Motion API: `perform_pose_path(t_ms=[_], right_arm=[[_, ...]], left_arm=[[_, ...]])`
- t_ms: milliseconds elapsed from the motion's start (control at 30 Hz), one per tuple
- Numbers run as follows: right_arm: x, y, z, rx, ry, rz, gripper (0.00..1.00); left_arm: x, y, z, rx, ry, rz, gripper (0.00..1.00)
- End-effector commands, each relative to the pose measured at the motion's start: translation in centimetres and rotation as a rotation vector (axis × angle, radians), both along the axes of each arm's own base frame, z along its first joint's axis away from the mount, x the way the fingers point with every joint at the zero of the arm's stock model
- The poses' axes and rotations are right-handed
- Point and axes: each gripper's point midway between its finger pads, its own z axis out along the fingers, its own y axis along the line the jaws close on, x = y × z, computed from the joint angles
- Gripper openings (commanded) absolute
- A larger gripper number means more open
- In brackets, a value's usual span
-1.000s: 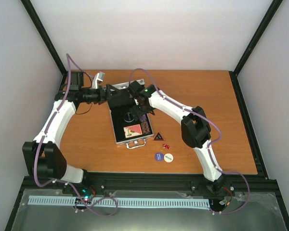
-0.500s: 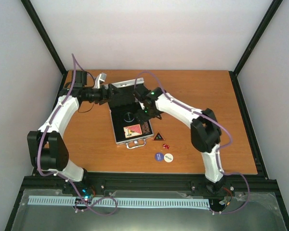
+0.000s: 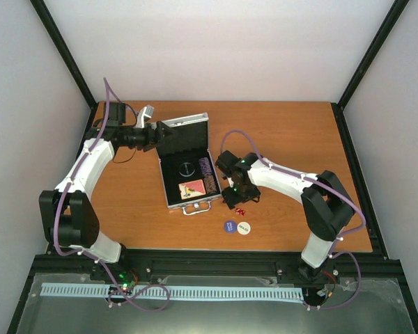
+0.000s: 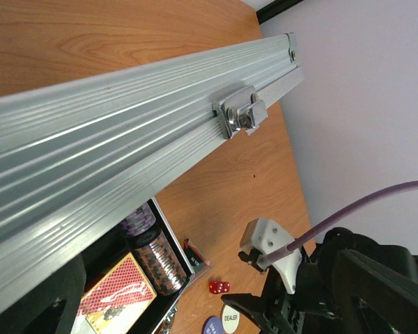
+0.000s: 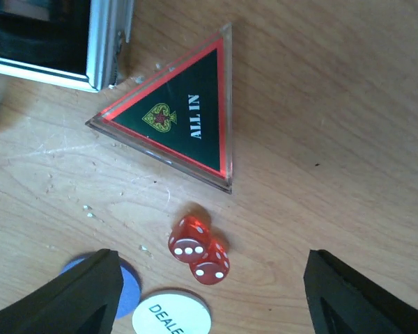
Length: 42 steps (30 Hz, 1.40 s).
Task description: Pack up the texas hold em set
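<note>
The silver case (image 3: 173,182) lies open in the middle of the table, with dark chip stacks (image 4: 153,245) and the pink-orange card box (image 4: 115,295) in its black foam. My left gripper (image 3: 160,133) is open at the left end of the raised lid (image 4: 125,146). My right gripper (image 5: 209,306) is open and hovers low over the two red dice (image 5: 198,250), which lie between its fingers (image 5: 83,299). The black "ALL IN" triangle (image 5: 177,111) lies just beyond the dice, beside the case corner (image 5: 101,49). The white dealer disc (image 5: 173,314) and the blue disc (image 5: 127,284) lie on the near side.
The lid's latch (image 4: 240,118) sticks out of its edge. The dice (image 3: 241,211) and the two discs (image 3: 237,227) lie on bare wood right of the case handle (image 3: 193,208). Black frame rails run along the table edges.
My right arm has swung away from the lid to the front right and come down over the dice. The lid now shows upright, and my left gripper is still open beside it.
</note>
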Motion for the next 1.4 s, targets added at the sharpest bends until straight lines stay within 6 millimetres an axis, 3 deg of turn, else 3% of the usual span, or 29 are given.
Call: perform_pose_path(t_ms=[0,67,367,600,1067,1367], right_arm=[[0.1,0.4,-1.1,0.042,0.002,-0.054,0.73],[0.0,0.4,-1.7,0.052,0.006,-0.063,0.71],[0.2,0.0,-3.4,0.067,0.009,-0.079,0.48],[0.5,0.4,-4.1,0.071,0.024,-0.057,0.43],[-0.8,0.0,-4.9,0.055,0.088,-0.039,0.3],[-1.0,-0.4,-3.9,0.043,0.082,-0.035,0.46]], left_arm=[[0.4,0.0,1.3,-0.003,-0.045,0.004,1.0],[0.6,0.0,1.4,-0.002,-0.045,0.005,1.0],[0.8,0.0,1.5,0.004,-0.046,0.006,1.0],[0.9,0.1,1.4,0.011,-0.043,0.012,1.0],[1.2,0.2,1.5,0.019,-0.046,0.019,1.0],[1.4,0.2,1.5,0.022,-0.046,0.019,1.0]])
